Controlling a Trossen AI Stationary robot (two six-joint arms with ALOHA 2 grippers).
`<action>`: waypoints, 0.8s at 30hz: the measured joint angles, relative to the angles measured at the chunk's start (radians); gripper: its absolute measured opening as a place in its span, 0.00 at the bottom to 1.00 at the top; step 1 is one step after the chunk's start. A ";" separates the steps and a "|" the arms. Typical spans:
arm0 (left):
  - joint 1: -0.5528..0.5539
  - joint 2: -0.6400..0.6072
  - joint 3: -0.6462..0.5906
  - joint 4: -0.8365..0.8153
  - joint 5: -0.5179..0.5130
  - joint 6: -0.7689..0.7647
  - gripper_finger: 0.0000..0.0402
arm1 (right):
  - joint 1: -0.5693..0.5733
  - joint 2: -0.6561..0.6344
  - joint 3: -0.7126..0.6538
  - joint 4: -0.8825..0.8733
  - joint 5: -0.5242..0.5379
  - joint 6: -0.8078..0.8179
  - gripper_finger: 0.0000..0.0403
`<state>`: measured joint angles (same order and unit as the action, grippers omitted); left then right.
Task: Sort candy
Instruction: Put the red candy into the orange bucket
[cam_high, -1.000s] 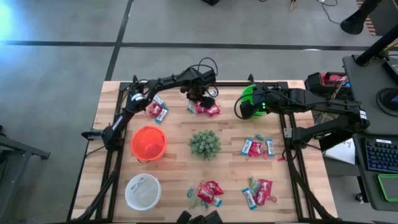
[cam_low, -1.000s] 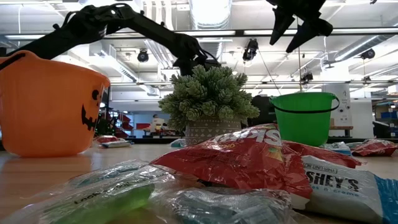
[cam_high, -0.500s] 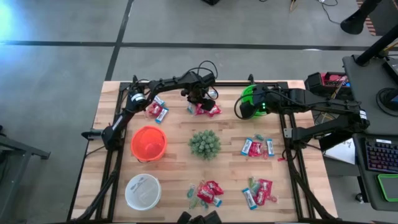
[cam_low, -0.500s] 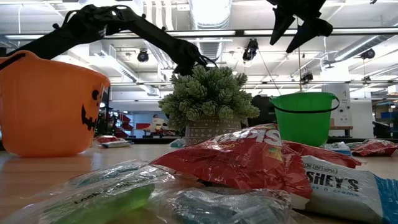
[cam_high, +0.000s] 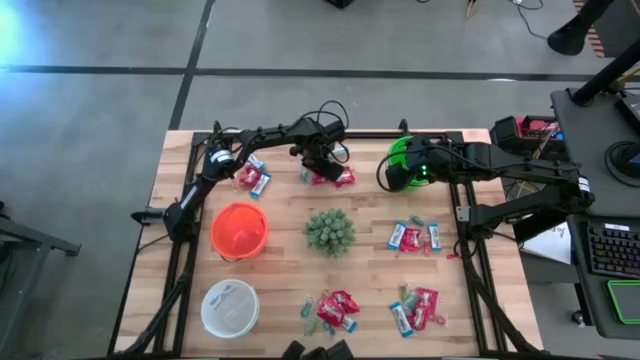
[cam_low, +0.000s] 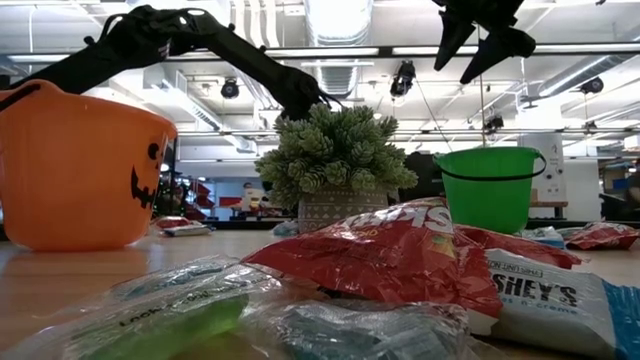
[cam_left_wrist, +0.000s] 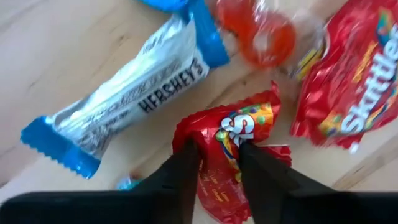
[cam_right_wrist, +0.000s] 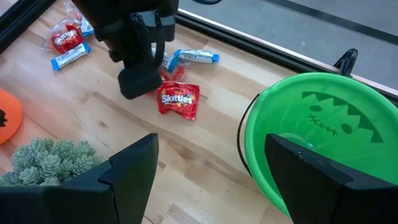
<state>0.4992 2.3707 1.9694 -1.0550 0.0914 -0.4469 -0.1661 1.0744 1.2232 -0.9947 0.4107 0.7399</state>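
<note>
Now the red candy packet (cam_left_wrist: 233, 155) sits pinched in the left end effector (cam_left_wrist: 217, 162).

Two slim arms, matte black from base to tip, are built from jointed tubular segments. The left arm (cam_high: 262, 134) has loose black cables looping above its wrist, and the right arm (cam_high: 500, 160) has a small green light glowing near its wrist. Each ends in two flat, dark, blade-like fingers (cam_right_wrist: 309, 184).
</note>
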 joint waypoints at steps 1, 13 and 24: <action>0.000 0.000 0.000 -0.006 0.000 0.000 0.20 | 0.000 0.000 0.000 0.000 0.000 0.000 0.71; -0.002 -0.004 0.026 -0.045 -0.015 0.027 0.05 | 0.000 0.000 0.000 0.000 0.000 0.000 0.71; -0.017 -0.004 0.210 -0.137 0.053 0.084 0.00 | 0.000 0.000 0.000 0.000 0.000 -0.020 0.71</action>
<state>0.4823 2.3669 2.1789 -1.1918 0.1443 -0.3630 -0.1661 1.0744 1.2232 -0.9947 0.4110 0.7196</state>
